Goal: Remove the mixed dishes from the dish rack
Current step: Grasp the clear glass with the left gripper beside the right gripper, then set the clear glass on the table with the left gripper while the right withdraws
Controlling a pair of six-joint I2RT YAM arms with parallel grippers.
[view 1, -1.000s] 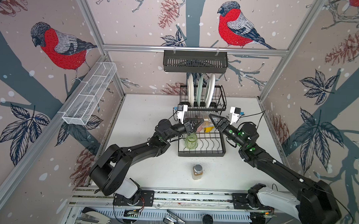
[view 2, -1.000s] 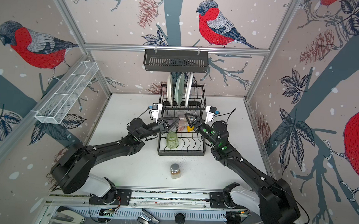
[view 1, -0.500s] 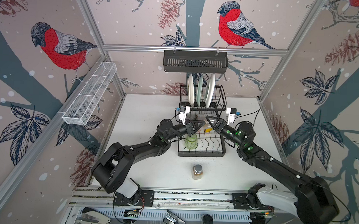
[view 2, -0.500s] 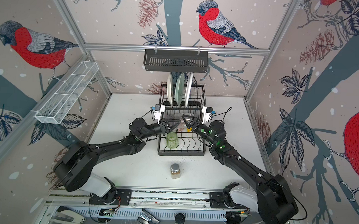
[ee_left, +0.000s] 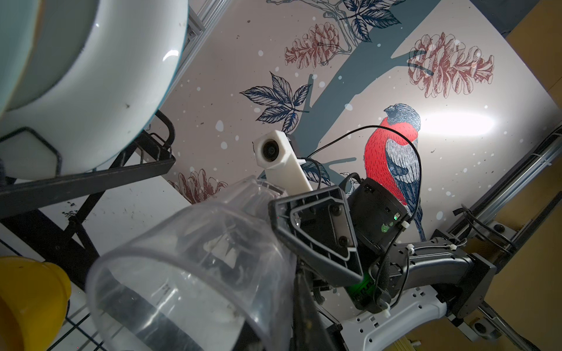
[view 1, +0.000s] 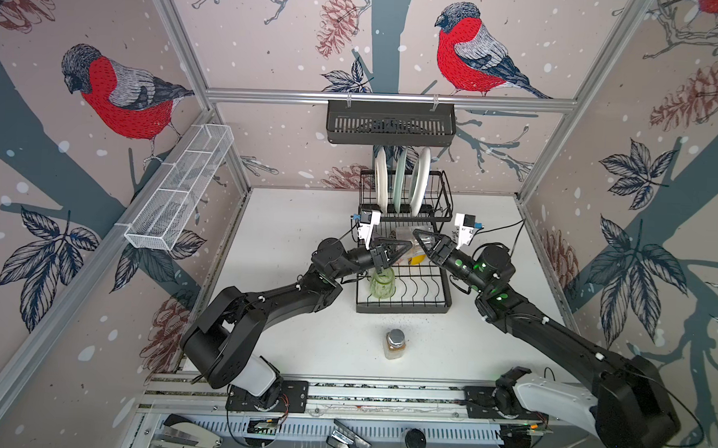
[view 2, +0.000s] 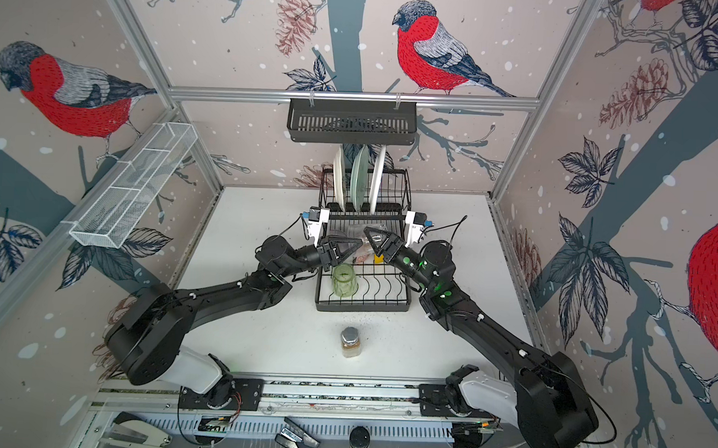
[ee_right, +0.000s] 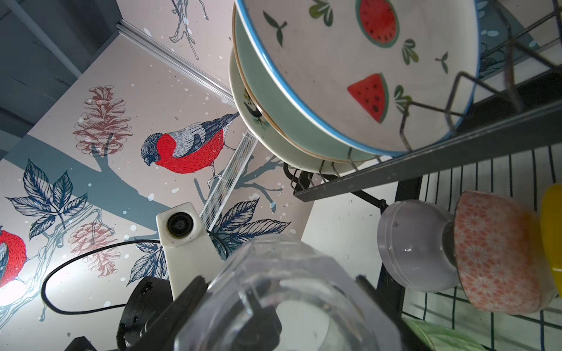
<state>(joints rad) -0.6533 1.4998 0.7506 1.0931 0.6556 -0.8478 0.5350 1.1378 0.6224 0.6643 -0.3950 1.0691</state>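
Both grippers meet above the black dish rack at a clear tumbler lying sideways between them. My left gripper is shut on the tumbler's rim wall. My right gripper is opening round its base, a finger on each side. A green tumbler stands on the lower tier. Lilac, pink-patterned and yellow bowls lie under the raised tier. White, pale green and watermelon plates stand in its slots.
A silver-capped jar of brown powder stands on the white table in front of the rack. A long black slotted basket hangs on the back rail above the plates. A white mesh tray hangs on the left wall.
My right gripper has barely moved and still meets the left gripper at the clear tumbler. The left gripper has barely shifted.
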